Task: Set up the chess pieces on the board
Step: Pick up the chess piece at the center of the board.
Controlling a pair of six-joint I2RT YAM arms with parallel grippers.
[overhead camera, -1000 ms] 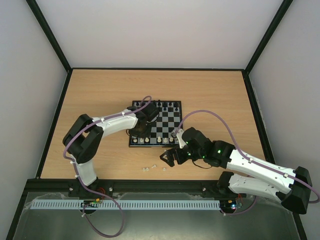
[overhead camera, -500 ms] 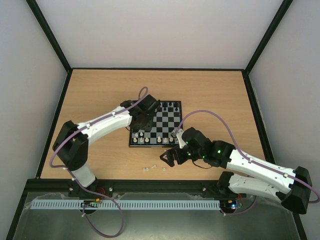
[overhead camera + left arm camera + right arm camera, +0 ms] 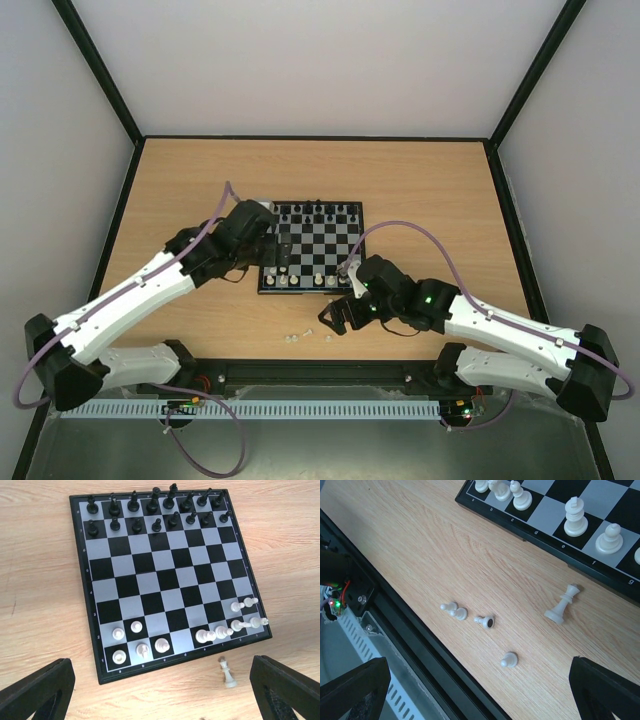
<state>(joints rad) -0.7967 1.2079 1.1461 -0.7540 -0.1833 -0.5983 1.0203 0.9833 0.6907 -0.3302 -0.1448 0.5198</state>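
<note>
Table point(image 3: 420, 190) first: plain wood, w/ the board point(image 3: 160, 580) lying flat about in its middle. The L arm point(image 3: 140, 295) was reaching over the board's near-left corner a sec ago. Now it has pulled back to the left, and the L pincer point(image 3: 160, 682) has gone from almost shut to wide open w/ nothing in it. So I think it just set a piece down there: one more done. The R pincer point(image 3: 480, 680) is wide open too, holds nothing, and hangs over the loose bits by the table's front edge. White pcs point(image 3: 143, 651): small, cream, smooth. Five stand at the near-left corner, approx six at the near-right. Not done yet: a tall one point(image 3: 562, 605) lies on its side just off the board, and a few tiny ones point(image 3: 509, 659) sit nearer the front. Black pcs point(image 3: 155, 510) fill the far two rows.
</note>
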